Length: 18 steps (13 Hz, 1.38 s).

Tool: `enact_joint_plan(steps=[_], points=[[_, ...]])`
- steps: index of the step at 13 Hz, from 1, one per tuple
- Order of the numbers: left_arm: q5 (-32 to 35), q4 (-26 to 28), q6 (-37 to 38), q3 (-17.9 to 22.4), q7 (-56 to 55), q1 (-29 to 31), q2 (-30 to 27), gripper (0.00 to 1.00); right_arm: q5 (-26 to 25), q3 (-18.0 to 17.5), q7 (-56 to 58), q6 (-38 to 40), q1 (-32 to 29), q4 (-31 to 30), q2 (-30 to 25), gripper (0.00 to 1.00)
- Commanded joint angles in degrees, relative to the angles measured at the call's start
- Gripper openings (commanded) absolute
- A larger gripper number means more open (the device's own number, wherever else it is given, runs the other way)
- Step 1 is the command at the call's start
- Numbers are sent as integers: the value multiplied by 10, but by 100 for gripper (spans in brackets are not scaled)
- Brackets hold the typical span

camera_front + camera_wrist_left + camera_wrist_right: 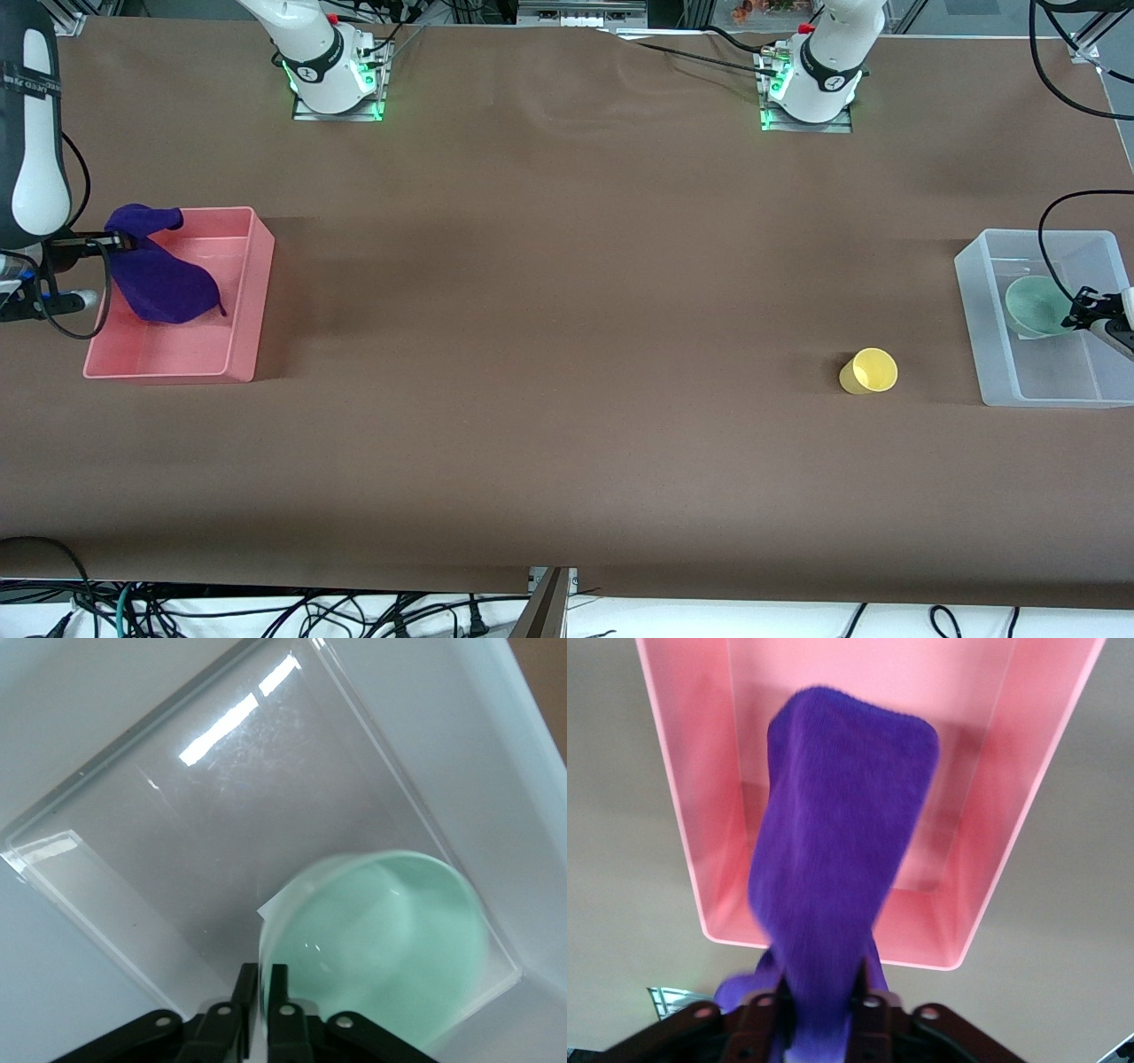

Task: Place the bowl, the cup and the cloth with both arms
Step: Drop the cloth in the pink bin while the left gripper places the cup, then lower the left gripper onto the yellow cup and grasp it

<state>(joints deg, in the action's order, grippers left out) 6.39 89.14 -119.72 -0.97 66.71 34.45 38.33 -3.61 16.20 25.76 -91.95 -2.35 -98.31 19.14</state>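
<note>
My left gripper [1076,312] is just opening at the rim of the pale green bowl [1036,306], which is tilted inside the clear bin [983,292]. The left wrist view shows the fingers [277,983] slightly parted on either side of the bowl's wall [381,939] over the bin's floor [177,815]. My right gripper [115,239] is opening to let go of the purple cloth [164,279], which hangs into the pink bin [252,292]. The right wrist view shows the cloth [842,833] draped from the gripper [824,992] over the pink bin [700,815]. The yellow cup [869,370] sits on the table, untouched.
The brown table cover [567,310] runs between the two bins. The cup sits beside the clear bin, toward the table's middle. The arm bases [332,71] [811,84] stand at the table's edge farthest from the front camera.
</note>
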Motion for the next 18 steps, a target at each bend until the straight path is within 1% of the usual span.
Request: enact_joint_plan(steps=[1,2,4,5,6,7,8,10,12,13,15,17,18], points=[[6,-18,16,-9,11,5,-12,100,39,3,1,15,0,2,-56,100],[6,-18,23,-10,9,2,-27,100,47,-5,2,37,1,20,-69,100],[2,-31,68,-22,4,-10,-54,100,48,-61,-4,108,1,72,-95,100],[1,-45,105,-27,-12,-28,-67,100,41,-90,-21,133,2,107,-102,100],[2,-65,142,-27,-54,-51,-73,100,36,-119,-44,172,2,140,-109,100],[1,-85,182,-28,-99,-75,-75,100,36,-139,-63,205,2,173,-110,100],[1,-97,202,-28,-144,-100,-76,100,35,-154,-76,225,2,192,-116,100],[0,-98,217,-32,-255,-164,-77,100,34,-153,-78,207,2,201,-125,100],[0,-92,216,-39,-377,-221,-70,100,-23,-157,-77,160,2,206,-125,100],[0,-90,210,-39,-413,-238,-52,100,-26,-159,-76,163,2,206,-126,100],[0,-82,174,-39,-444,-259,-30,100,-24,-167,-66,157,2,198,-126,100],[1,-71,109,-39,-443,-259,-5,99,-7,-169,-92,157,2,197,-130,100],[0,-69,94,-39,-444,-258,9,92,4,-170,-143,160,3,197,-131,100]])
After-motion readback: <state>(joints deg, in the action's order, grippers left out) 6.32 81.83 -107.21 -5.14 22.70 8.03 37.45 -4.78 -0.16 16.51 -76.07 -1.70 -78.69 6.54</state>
